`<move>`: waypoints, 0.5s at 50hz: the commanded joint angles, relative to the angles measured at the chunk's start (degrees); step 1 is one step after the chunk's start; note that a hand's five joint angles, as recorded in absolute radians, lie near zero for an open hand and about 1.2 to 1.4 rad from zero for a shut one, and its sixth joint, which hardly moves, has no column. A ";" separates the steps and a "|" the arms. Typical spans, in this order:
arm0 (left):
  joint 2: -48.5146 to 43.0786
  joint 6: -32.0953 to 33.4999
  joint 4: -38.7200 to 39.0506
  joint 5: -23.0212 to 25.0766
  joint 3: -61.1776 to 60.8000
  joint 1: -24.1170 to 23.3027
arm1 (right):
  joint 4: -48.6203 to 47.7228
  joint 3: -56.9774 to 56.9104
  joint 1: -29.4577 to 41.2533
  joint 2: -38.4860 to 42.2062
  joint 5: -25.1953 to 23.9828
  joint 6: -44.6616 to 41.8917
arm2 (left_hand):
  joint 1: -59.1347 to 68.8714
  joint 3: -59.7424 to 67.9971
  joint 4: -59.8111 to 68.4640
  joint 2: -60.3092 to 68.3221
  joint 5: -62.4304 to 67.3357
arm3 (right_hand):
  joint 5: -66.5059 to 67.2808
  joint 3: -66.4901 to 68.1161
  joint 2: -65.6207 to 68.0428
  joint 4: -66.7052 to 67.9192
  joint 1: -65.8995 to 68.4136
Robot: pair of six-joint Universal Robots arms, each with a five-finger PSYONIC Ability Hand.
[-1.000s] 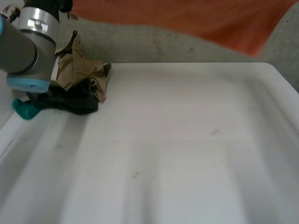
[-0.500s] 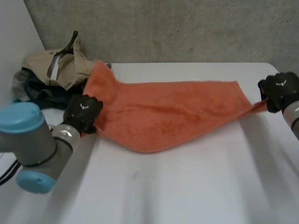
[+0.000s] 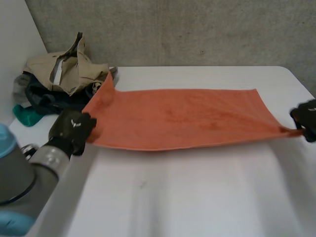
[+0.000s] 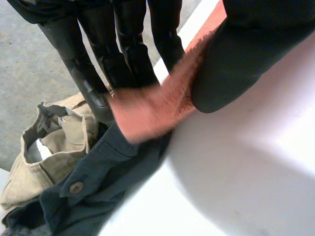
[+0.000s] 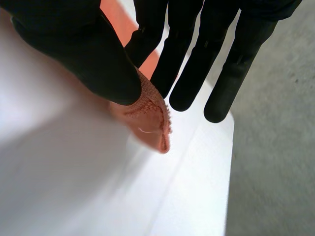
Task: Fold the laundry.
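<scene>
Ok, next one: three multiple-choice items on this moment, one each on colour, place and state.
1. What colour is the towel stretched between the left hand and the right hand? A blue. B orange. C white.
2. Where is the pile of clothes? A at the table's far left corner. B under the towel. C beside the right hand.
3. What is the right hand doing? A lying flat. B pinching a towel corner. C curled, empty.
Answers: 1 B, plainly orange in the head view. 2 A, beyond the left hand. 3 B, thumb and fingers clamp the corner.
</scene>
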 commanded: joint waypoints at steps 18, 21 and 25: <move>5.28 7.47 -16.50 3.05 2.22 -2.01 | 14.36 2.12 -10.60 -1.10 -3.17 -17.21 | 13.65 11.85 11.31 11.55 13.68 | 11.21 11.73 12.21 11.32 12.87; -1.49 7.55 -12.36 2.87 7.75 -3.15 | 10.15 -1.21 -6.84 1.71 -2.39 -15.10 | 13.65 11.85 11.31 11.55 13.68 | 11.21 11.73 12.21 11.32 12.87; -9.84 7.55 -11.39 2.17 15.84 -4.39 | 4.35 -4.81 -4.45 5.22 -1.25 -13.60 | 13.65 11.85 11.31 11.55 13.68 | 11.21 11.73 12.21 11.32 12.87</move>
